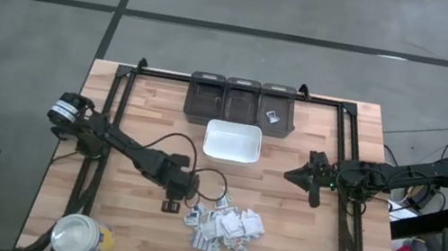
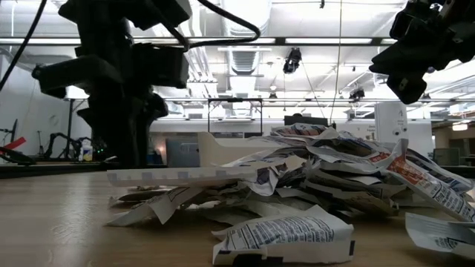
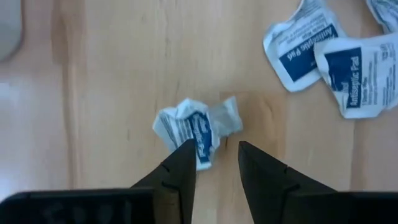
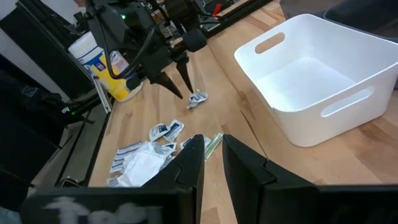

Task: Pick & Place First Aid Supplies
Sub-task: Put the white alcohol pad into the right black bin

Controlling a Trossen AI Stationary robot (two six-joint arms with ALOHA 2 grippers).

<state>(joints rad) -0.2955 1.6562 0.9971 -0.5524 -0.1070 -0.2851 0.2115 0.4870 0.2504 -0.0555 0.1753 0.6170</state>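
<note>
Bare wooden desk [image 1: 153, 114] surrounds my left end effector [image 3: 214, 165], parted and empty, tips just beside a crumpled white blue-printed paper packet [image 3: 198, 127], apart from the packet pile [image 1: 225, 231].

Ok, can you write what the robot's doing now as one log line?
left hand: open over crumpled packet | right hand: waiting, empty | tray: empty

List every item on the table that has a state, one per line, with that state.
left gripper: open, low over the crumpled packet, not holding it
crumpled packet: loose on the wood, apart from the pile
pile of packets: heaped, flat on the table
white tray: upright, empty
right gripper: held above the table, nothing between its fingers
yellow jar: upright, lid on
</note>
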